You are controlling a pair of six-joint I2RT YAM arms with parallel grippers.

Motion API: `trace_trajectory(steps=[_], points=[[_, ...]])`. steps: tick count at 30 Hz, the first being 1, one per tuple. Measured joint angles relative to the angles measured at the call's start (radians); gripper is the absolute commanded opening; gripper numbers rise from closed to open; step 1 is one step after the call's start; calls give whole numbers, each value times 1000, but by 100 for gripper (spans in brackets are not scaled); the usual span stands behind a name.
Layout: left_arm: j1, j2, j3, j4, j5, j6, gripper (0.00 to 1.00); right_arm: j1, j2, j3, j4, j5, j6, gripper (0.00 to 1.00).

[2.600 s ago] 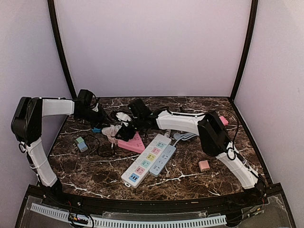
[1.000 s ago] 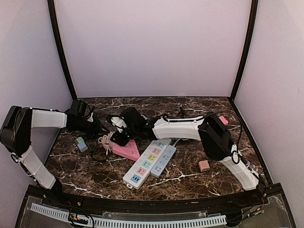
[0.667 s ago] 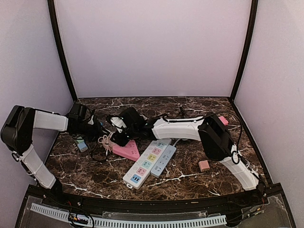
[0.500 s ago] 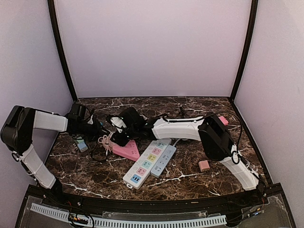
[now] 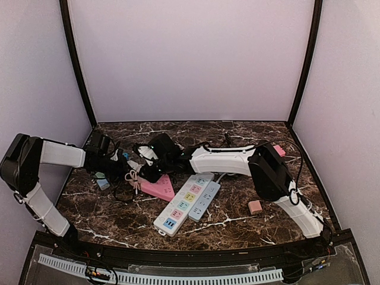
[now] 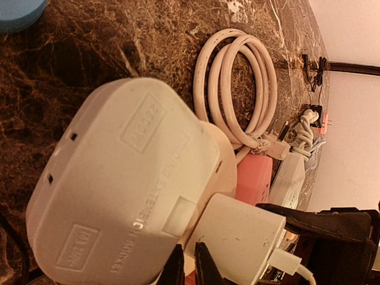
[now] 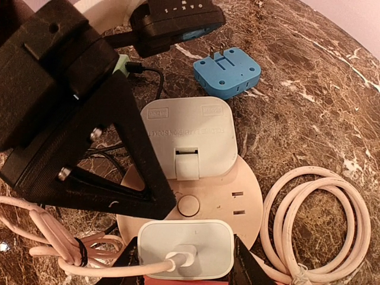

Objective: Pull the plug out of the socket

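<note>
- The right claw is clamped on the small white plug. The plug sits in the round socket, and we think this grip is for pulling it out.
- The left claw stands beside the big adapter on the same socket, probably to hold it down. Its fingers are almost together; whether they are still moving, we cannot tell.
- The socket lies on the left part of the dark marble tabletop, near a coiled cord and two strips.
- Pale lilac walls close the room.
</note>
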Motion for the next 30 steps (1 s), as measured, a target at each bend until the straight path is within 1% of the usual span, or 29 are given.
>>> trace_trajectory(steps=[6,17,30], points=[[-23,-1,-2,-37,-50,6,0,0,3,15,-23,0,-2,19],[-53,9,13,-43,-130,1,0,1,6,27,-35,-5,-19,18],[-63,57,25,28,-154,-8,0,-1,5,14,-9,-13,-42,15]])
